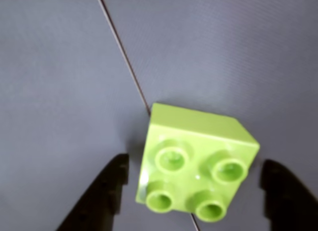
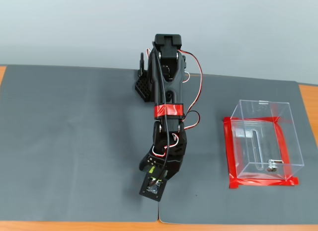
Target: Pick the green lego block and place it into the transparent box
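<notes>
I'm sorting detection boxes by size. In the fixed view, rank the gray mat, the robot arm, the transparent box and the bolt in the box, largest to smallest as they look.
1. gray mat
2. robot arm
3. transparent box
4. bolt

The arm rises toward the camera, so it may look oversized, but the order holds.

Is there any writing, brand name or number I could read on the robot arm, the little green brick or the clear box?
None can be read in either view.
The green lego block: plain studs, too blurred to show any lettering.
The transparent box: no label.
The small board on the arm's wrist: any markings are too small to read.
</notes>
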